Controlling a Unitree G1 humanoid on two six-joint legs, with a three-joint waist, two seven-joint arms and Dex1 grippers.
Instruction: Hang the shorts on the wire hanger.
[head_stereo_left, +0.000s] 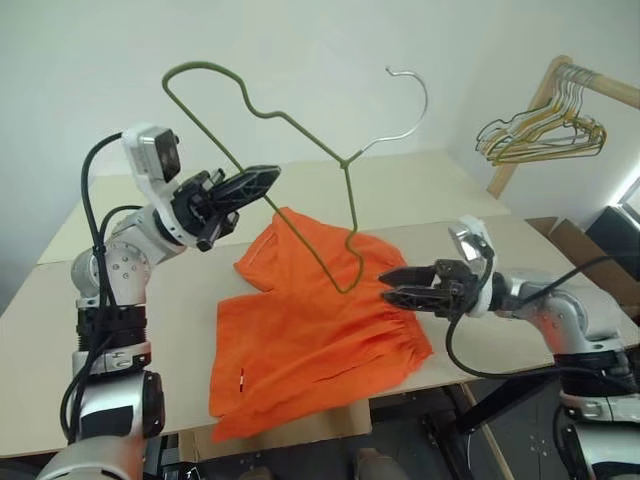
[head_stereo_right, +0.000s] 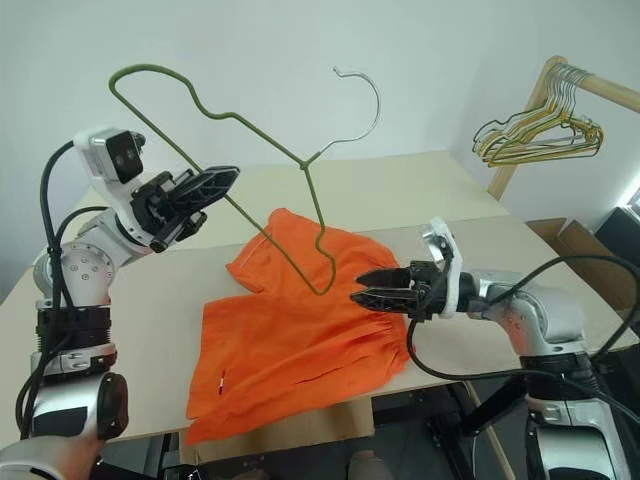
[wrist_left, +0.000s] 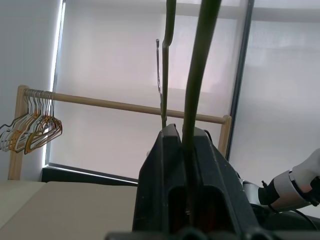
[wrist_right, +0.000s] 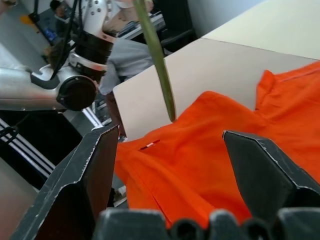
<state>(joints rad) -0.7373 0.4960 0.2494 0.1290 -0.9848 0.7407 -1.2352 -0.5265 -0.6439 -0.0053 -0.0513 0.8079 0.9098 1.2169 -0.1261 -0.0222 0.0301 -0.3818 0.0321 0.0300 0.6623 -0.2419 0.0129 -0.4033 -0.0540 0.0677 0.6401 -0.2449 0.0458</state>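
Two grippers are seen above a pale desk (head_stereo_left: 480, 330). The shorts (head_stereo_left: 310, 340) are spread flat on it, one hem overhanging the near edge; bare desk lies open beyond and to the left. The left gripper (head_stereo_left: 262, 180) is raised, its jaws pinched on the wire hanger (head_stereo_left: 300, 130), whose lower corner dips just over the shorts. The right gripper (head_stereo_left: 392, 286) hovers at the shorts' waistband side, jaws spread and empty. Gold hangers (head_stereo_left: 545, 130) hang on a rack at the far right.
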